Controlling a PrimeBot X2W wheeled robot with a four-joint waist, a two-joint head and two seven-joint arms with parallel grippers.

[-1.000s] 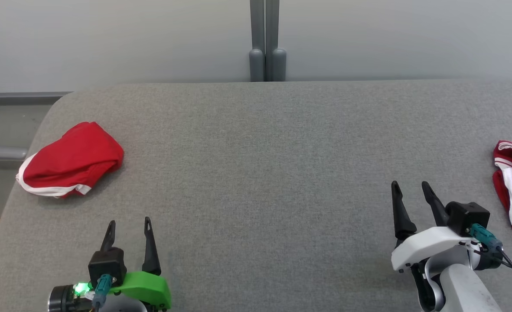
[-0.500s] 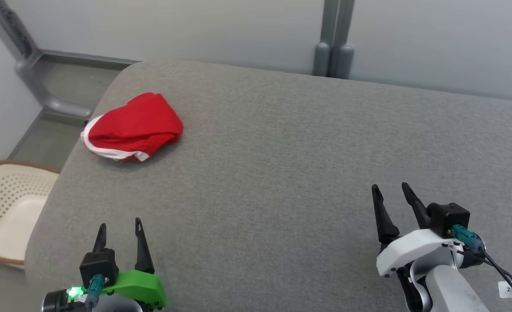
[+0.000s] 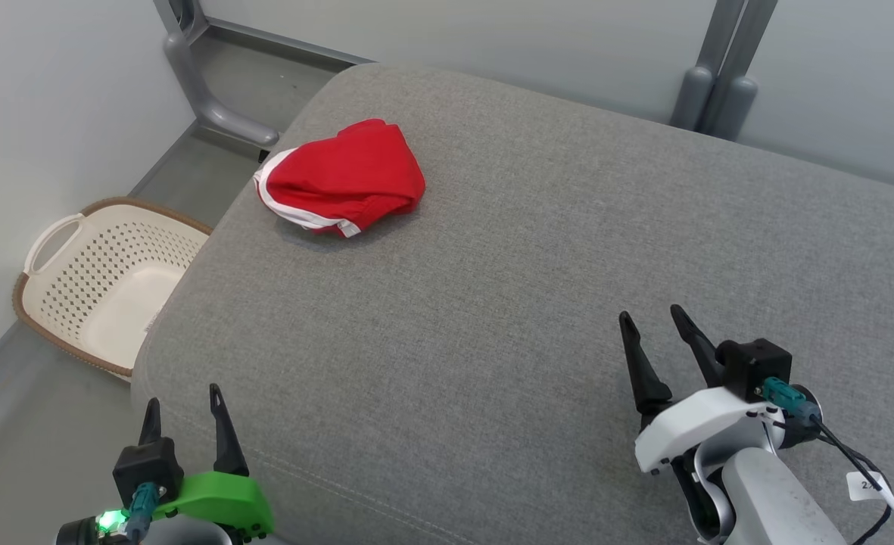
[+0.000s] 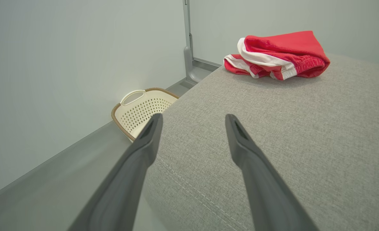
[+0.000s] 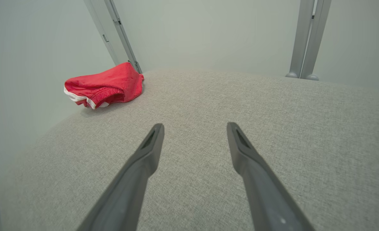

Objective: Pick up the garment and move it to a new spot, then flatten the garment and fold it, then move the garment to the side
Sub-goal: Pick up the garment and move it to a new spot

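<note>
The garment [image 3: 341,175] is a red piece with white trim, bunched in a loose heap near the far left corner of the grey padded table [image 3: 537,257]. The left wrist view has the garment [image 4: 277,54] ahead and to the right; the right wrist view has the garment [image 5: 106,85] far off to the left. My left gripper [image 3: 183,415] hangs open at the table's near left corner, nothing between its fingers. Over the near right part of the table my right gripper [image 3: 655,329] is open and empty too. Both are well short of the garment.
A cream perforated laundry basket [image 3: 98,284] with a brown rim stands on the floor left of the table; the left wrist view has the basket [image 4: 142,110] too. Grey metal posts [image 3: 711,76] rise behind the table's far edge. A pale wall runs along the left.
The head camera has swung to the left, so the table now sits slanted and the basket has come into view. A second red and white piece at the right edge has left the picture.
</note>
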